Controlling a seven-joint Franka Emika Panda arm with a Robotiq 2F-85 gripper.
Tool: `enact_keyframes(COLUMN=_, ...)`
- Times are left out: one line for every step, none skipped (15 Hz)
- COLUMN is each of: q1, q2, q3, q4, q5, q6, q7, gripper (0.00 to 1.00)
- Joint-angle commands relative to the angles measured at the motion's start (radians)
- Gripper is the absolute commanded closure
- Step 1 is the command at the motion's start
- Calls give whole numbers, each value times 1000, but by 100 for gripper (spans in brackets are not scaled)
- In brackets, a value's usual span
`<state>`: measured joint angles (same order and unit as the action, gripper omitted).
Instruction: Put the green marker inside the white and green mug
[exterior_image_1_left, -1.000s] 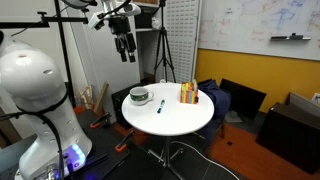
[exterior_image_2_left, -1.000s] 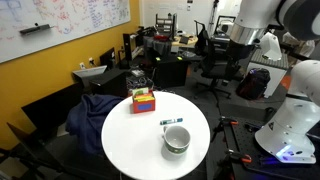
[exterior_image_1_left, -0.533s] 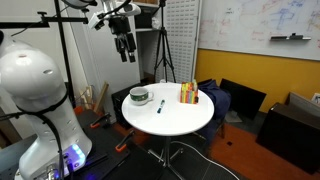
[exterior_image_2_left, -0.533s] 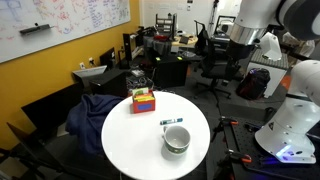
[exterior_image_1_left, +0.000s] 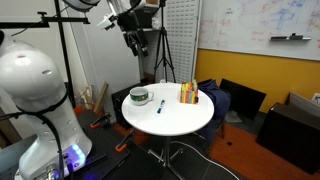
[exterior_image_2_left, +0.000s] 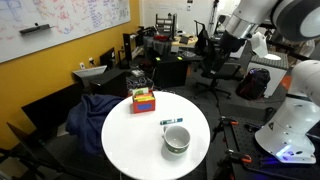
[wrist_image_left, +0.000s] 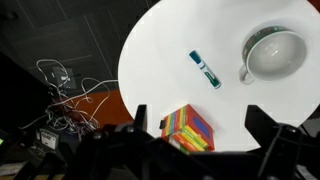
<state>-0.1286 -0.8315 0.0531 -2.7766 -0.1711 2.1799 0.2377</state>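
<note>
The green marker lies flat near the middle of the round white table, beside the white and green mug. Both also show in an exterior view, marker and mug. In the wrist view the marker lies left of the mug, which stands upright and empty. My gripper hangs high above the table, open and empty. In the wrist view its two fingers are spread wide apart.
An upright orange, yellow and green striped block stands on the table near the marker; it also shows in an exterior view and in the wrist view. Black chairs stand round the table, and loose cables lie on the floor.
The arm has swung sideways, carrying my gripper closer to above the table. The marker, mug and block have not moved.
</note>
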Motion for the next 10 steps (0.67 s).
enact_keyframes(q1=-28, q2=60, q3=-46, q4=1, q5=-39, q6=113, q7=-80, gripper=0)
enact_keyframes(q1=-33, q2=73, q3=-56, q4=1, q5=-46, q6=138, q7=-99, gripper=0)
enact_keyframes(q1=-35, q2=91, q3=-71, q4=1, q5=-54, q6=163, q7=-131, gripper=0)
enact_keyframes(q1=-30, q2=112, q3=-90, q4=1, q5=-56, q6=185, q7=-176, gripper=0)
enact_keyframes(q1=-26, q2=131, q3=-107, q4=1, q5=-63, q6=210, q7=-222, gripper=0)
enact_keyframes(q1=-16, q2=151, q3=-130, q4=1, q5=-64, q6=232, q7=-276, gripper=0)
enact_keyframes(q1=-8, q2=173, q3=-150, q4=0, q5=-63, q6=260, q7=-324, gripper=0)
enact_keyframes(q1=-2, q2=194, q3=-168, q4=0, q5=-62, q6=287, q7=-374, gripper=0)
enact_keyframes(q1=6, q2=215, q3=-184, q4=-1, q5=-57, q6=312, q7=-419, gripper=0)
enact_keyframes(q1=13, q2=238, q3=-201, q4=-1, q5=-50, q6=342, q7=-460, gripper=0)
